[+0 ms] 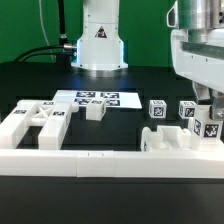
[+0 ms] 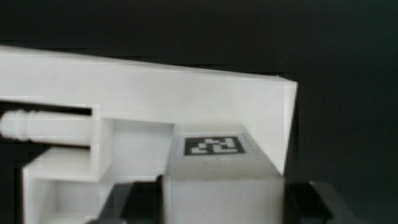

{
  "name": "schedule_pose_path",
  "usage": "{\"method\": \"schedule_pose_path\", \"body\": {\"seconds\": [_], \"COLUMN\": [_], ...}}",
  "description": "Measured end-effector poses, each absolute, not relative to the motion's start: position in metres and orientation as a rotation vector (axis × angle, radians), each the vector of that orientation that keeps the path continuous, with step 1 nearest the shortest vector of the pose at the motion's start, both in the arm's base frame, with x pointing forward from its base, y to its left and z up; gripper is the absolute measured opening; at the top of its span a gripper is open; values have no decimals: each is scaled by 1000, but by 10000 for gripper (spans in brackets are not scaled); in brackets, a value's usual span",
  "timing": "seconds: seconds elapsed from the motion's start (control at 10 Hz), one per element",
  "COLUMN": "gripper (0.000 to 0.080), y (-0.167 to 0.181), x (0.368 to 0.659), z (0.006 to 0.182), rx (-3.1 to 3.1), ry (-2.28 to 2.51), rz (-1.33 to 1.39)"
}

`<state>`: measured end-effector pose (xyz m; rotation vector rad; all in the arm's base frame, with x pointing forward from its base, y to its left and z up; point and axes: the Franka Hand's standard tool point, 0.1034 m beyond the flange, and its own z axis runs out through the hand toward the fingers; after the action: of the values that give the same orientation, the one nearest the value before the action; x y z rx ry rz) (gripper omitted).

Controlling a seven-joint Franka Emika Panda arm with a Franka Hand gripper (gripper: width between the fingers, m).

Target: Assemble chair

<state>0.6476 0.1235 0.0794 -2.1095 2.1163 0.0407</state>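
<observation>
Long white rail [image 1: 70, 160] is seen nearest, laid along the surface's [image 1: 130, 195] near edge. Just behind it, twd the exterior view's right, a chunky white chair part [image 1: 172, 142] is set against the rail. The chair is thus found not yet built, w/ its pieces spread over the surface.

At that part's right end the gripper [image 2: 217, 203] is closed on a tagged block [image 1: 208, 127]. In the wrist view the block is seen filling the gap btwn the fingers. It is held close to a wide white face, prob. the same part, w/ a peg [image 2: 36, 125] beside it. More loose pieces [image 1: 35, 122] are grouped near the left edge.

Further back, two tagged cubes [image 1: 157, 110] and a small block [image 1: 95, 111] are found. The marker board [image 1: 95, 98] is laid behind them, then the arm's base [image 1: 100, 45] at the far edge.

Risks, as judged:
- The tagged block could be jammed or cocked if pushed in off-line, as the fit looks tight.
- The chair part could be shoved along the rail if not braced.
- A slip in the grip could be caused by side load.
- The nearer cube could be clipped by the wrist on retreat.
</observation>
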Motion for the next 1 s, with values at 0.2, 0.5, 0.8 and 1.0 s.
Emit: {"method": "schedule_pose_path", "body": {"seconds": [0.2, 0.5, 0.8, 1.0], "gripper": [285, 540, 643, 648], "y": [123, 122, 123, 121], "x": [648, 648, 647, 643], "z": [79, 79, 78, 78], "rx": [-2070, -2183, -2363, -2595], "ry": [2148, 2033, 1821, 1515], "rz": [52, 40, 19, 53]}}
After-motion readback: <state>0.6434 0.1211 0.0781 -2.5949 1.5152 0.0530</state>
